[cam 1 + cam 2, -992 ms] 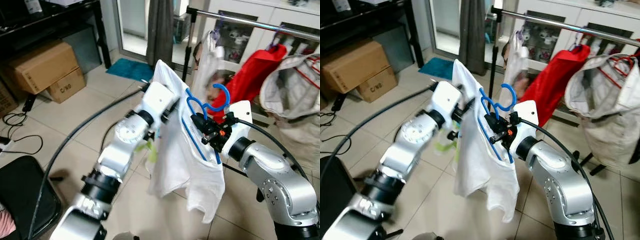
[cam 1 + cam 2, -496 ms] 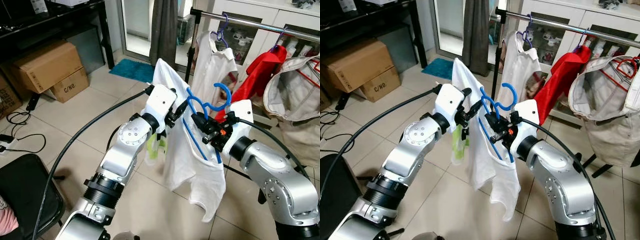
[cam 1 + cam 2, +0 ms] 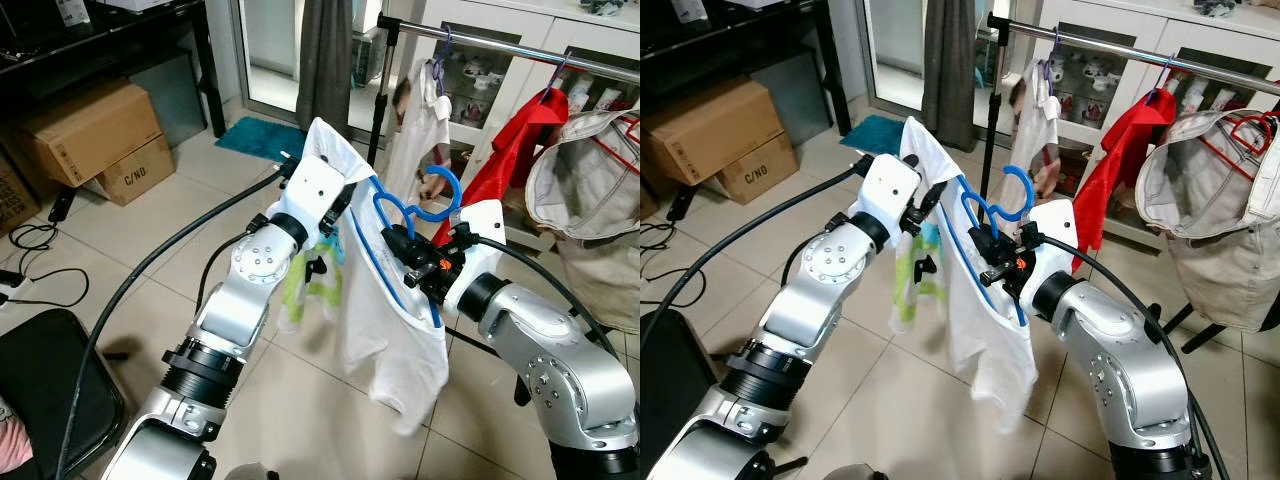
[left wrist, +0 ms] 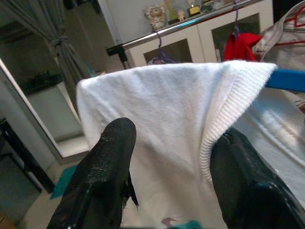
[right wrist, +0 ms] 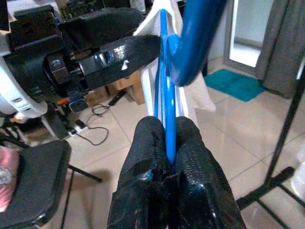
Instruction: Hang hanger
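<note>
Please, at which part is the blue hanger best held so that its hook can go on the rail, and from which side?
Probably grip the blue hanger on its thin neck below the hook, coming from underneath on the robot's side. The right pincer is shut there now. This leaves the open hook free above, facing the rail, while the white shirt hangs below. The left pincer is open at the shirt's shoulder.
</note>
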Controlling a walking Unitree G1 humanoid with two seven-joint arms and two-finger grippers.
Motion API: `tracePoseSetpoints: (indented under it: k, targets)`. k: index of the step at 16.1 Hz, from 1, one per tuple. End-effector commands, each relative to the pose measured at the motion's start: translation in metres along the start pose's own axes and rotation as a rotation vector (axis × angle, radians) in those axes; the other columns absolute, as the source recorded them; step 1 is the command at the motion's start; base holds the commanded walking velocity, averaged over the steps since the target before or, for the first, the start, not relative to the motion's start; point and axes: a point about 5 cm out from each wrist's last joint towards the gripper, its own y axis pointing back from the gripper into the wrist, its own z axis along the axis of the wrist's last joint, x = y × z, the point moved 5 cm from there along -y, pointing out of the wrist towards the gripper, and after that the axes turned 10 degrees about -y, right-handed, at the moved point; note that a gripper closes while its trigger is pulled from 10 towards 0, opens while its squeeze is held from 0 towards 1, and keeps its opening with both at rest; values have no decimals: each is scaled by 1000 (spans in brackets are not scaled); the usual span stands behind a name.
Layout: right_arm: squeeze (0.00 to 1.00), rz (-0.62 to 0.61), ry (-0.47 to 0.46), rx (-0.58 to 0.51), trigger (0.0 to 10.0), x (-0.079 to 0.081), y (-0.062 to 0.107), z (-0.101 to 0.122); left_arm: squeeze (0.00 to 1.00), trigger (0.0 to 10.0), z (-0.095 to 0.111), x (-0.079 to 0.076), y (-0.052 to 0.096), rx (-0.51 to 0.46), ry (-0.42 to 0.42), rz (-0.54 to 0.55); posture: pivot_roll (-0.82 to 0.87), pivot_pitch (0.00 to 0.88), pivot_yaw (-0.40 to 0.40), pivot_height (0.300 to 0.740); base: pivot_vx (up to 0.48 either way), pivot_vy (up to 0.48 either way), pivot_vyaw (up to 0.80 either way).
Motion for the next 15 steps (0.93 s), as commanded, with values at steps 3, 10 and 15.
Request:
tracePoseSetpoints:
  k: [3, 10, 15]
  targets:
    - [0, -8, -2, -23, 0, -3, -3, 9, 0, 8118, 3, 2, 1, -21, -21, 25, -33, 0, -21, 740, 0, 0, 0]
    - [0, -2, 0, -32, 0, -2, -10, 15, 0, 0, 0, 14, 1, -12, -31, 78, -34, 0, -23, 740, 0, 0, 0]
    - [0, -8, 4, -31, 0, -3, -10, 15, 0, 0, 1, 15, 0, -20, -28, 84, -36, 0, -16, 740, 0, 0, 0]
